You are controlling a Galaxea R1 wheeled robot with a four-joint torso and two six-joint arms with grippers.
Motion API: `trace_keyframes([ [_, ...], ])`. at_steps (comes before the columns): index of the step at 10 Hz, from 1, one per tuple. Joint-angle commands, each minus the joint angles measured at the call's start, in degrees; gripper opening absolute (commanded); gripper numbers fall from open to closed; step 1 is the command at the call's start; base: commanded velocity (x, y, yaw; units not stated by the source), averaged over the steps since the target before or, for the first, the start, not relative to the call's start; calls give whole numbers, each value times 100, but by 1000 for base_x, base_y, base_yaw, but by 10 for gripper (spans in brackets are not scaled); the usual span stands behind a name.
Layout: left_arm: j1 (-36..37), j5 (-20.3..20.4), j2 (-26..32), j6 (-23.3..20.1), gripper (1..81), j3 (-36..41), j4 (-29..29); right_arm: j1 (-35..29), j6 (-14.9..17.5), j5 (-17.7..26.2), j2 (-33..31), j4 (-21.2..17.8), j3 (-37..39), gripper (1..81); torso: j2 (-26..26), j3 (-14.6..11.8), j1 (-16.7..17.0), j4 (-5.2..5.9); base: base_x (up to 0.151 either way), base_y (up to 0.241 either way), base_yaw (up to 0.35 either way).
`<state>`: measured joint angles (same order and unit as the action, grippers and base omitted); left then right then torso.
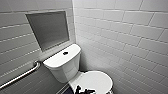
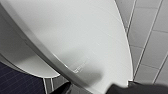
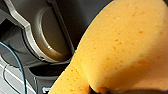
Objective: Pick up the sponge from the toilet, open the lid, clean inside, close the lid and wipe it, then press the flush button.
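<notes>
Sponge [image 3: 120, 47] orange, pitted, apparently rounded

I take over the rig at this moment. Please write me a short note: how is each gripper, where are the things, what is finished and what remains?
Left gripper: open, at the rim of the lid. The rim runs between its fingers; I cannot tell if they touch it.
Right gripper: shut on the sponge, lifted off the toilet.
Lid: down over the bowl.
Flush button: in the middle of the tank top, nothing near it.
Done: sponge picked up.
Left: open the lid, clean inside, close and wipe it, press the flush button.
</notes>
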<state>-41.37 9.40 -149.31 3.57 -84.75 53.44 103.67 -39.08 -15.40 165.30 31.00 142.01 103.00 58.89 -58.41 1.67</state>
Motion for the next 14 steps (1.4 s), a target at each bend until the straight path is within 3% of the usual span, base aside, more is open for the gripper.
trace_keyframes([
  [1, 942, 536, 348, 354, 811, 371, -142, 71, 6, 221, 5, 82, -25, 10, 0, 0, 0, 0, 0, 0, 0],
  [2, 942, 755, 497, 669, 811, 519, -141, 71, 15, 221, 23, 82, -16, 10, 0, 0, 0, 0, 0, 0, 0],
  [9, 1539, 686, 753, 2085, 811, 117, -80, 80, 6, 238, 102, 64, 36, 10, 2, 0, 0, 0, 0, 0, 0],
  [14, 1848, 615, 1138, 2350, 811, 10, 26, 89, 6, 318, 295, 90, 257, 10, 2, -2, 0, 0, 0, 0, 0],
])
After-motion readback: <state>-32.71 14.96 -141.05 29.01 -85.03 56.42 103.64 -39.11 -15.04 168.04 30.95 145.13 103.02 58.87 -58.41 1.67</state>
